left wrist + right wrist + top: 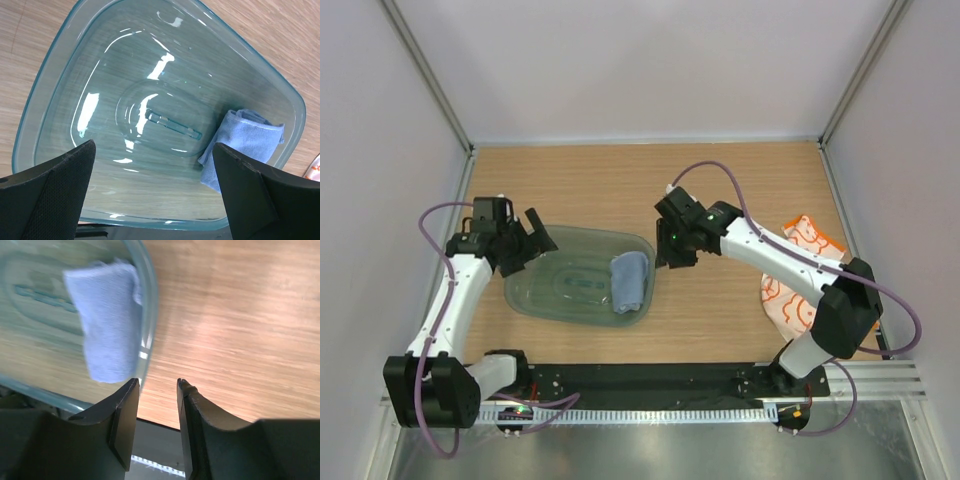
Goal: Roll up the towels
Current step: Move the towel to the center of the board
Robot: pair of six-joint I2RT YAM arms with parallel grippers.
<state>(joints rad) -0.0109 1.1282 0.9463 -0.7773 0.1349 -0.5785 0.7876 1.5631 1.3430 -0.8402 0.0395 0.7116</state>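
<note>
Right gripper hangs just beside the right rim of the translucent tray, its jaws partly apart with bare table showing in the gap and nothing held. In the right wrist view the pale blue towel lies inside the tray against that rim, bundled into a compact roll or fold, so that cloth looks dealt with. The left gripper stands spread wide over the tray's left edge, also empty.

The work left seems to be the patterned towels, orange and white, heaped at the table's right side and partly hidden under the right arm's own links. They are well apart from either gripper.

To do this well, the right arm should lift clear of the tray rim before swinging back — a low sweep could knock the tray. It should open wider on the way and take one cloth by an edge or corner rather than the whole heap. How many cloths lie there I cannot tell.
</note>
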